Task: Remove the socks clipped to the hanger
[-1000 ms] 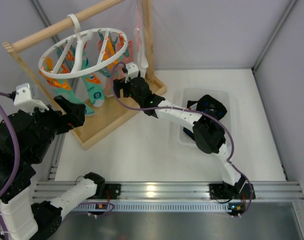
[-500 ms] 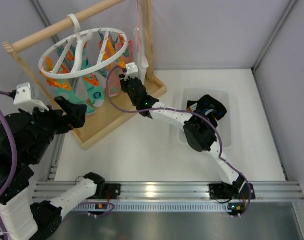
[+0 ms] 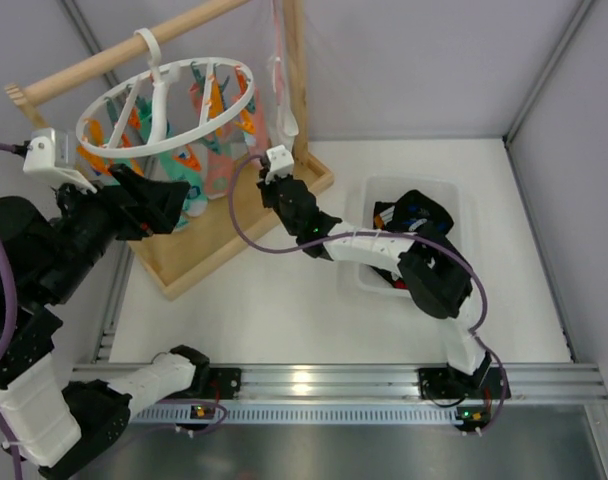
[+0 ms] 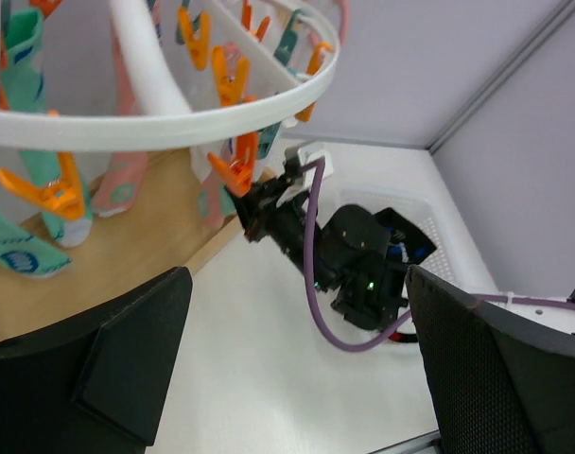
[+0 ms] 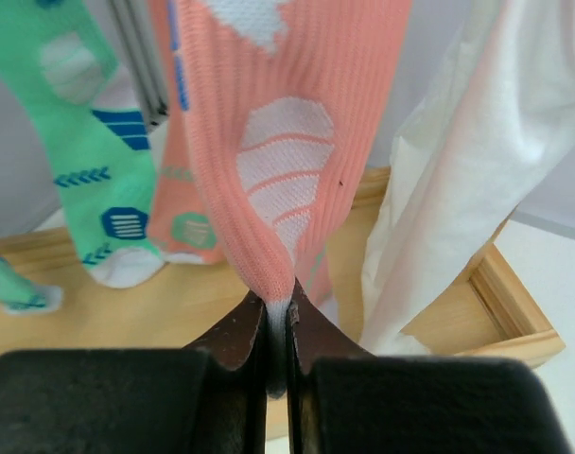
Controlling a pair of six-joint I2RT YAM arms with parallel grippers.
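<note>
The white ring hanger (image 3: 169, 100) hangs by its hook from the wooden rail, with orange and teal clips (image 4: 233, 80) round it. Teal socks (image 5: 79, 142) and pink socks (image 3: 220, 172) dangle from the clips. My right gripper (image 5: 278, 326) is shut on the toe of a hanging pink sock (image 5: 278, 142), which is pinched and stretched between the two fingers. In the top view that gripper (image 3: 267, 188) sits just right of the socks, over the wooden base. My left gripper (image 3: 149, 205) stands open below the ring's left side, with nothing between its fingers (image 4: 89, 369).
The wooden rail frame (image 3: 124, 50) and its base board (image 3: 214, 240) carry the hanger. A white cloth (image 5: 458, 189) hangs beside the pink sock at the upright post. A clear bin (image 3: 454, 195) at the right holds dark socks (image 3: 419, 212).
My right gripper has gone from open to shut on the pink sock's toe and drawn slightly back to the right. My left arm has risen closer under the ring.
</note>
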